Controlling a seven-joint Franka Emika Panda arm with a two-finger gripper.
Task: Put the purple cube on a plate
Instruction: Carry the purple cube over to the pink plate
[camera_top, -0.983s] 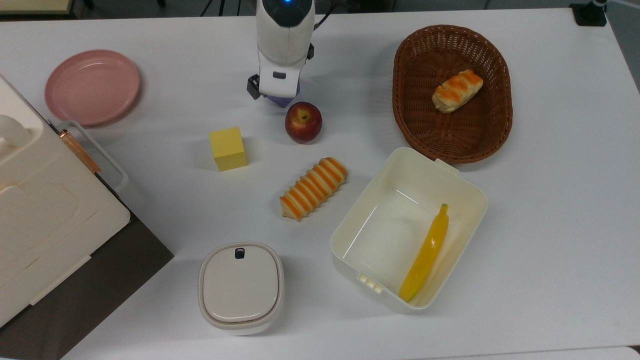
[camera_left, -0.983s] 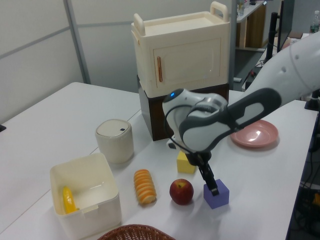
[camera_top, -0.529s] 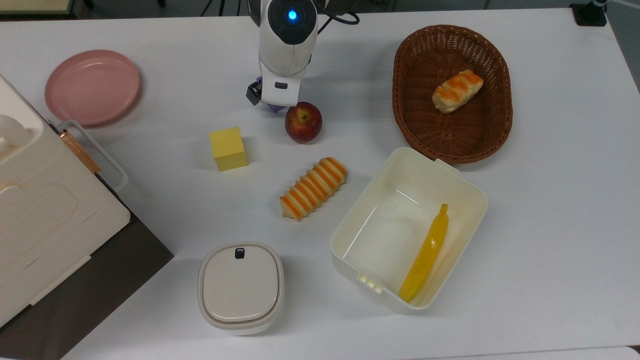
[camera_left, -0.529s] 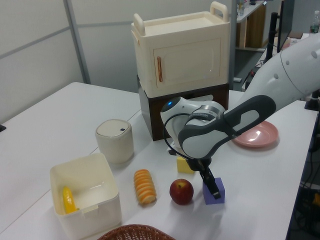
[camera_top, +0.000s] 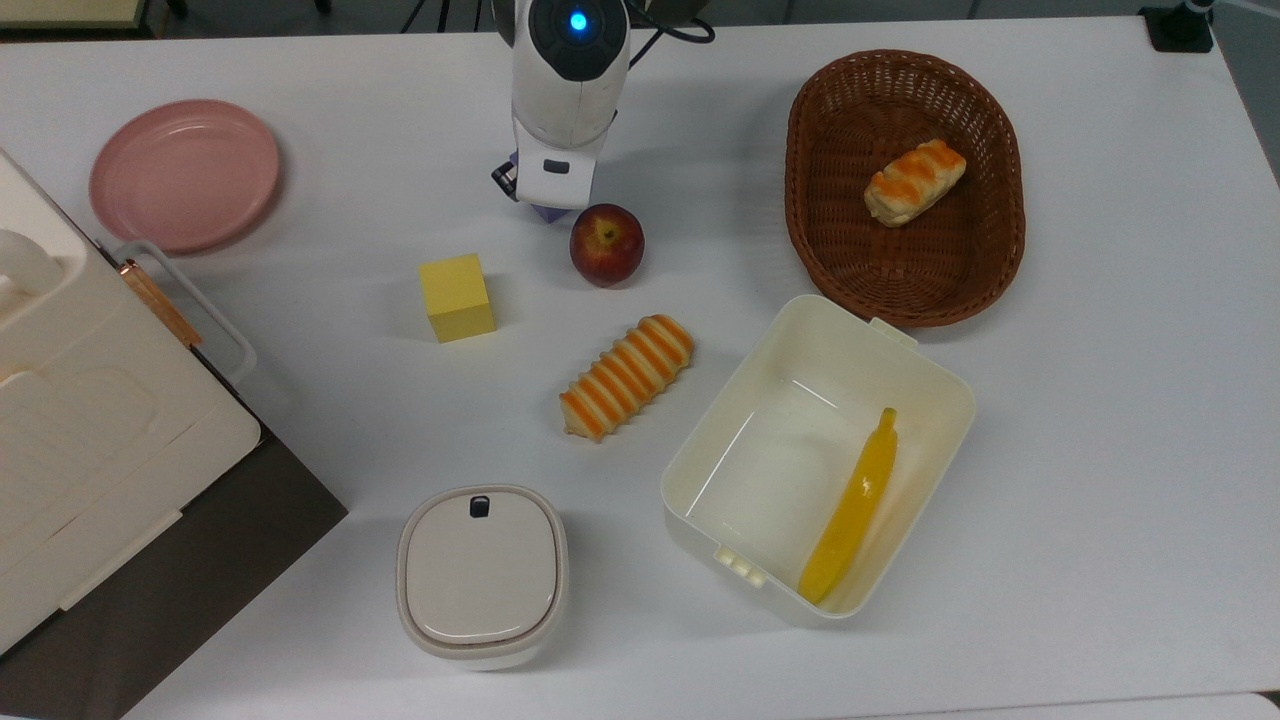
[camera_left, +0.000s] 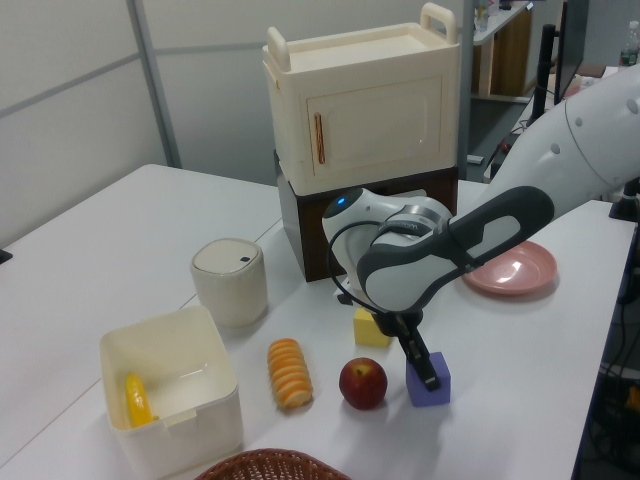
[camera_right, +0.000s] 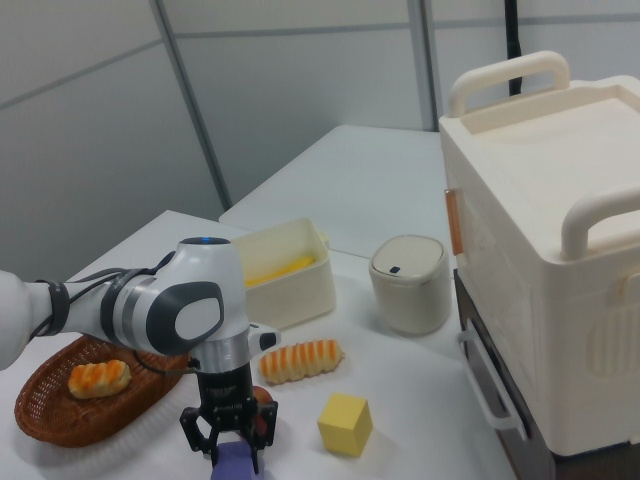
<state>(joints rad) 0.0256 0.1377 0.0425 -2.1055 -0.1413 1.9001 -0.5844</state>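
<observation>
The purple cube (camera_left: 428, 379) is seated on the table (camera_top: 1100, 400) beside the apple (camera_left: 363, 383), held by the gripper (camera_right: 232, 440), whose fingers are closed on it. No long axis is presented; its faces are set upright

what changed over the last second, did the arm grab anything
The end effector has sunk lower over the purple cube, its fingers now down at the cube's sides. The cube sits on the table slightly turned and shifted in the closed fingers, not lifted. The plate, apple and yellow cube have not moved.
</observation>
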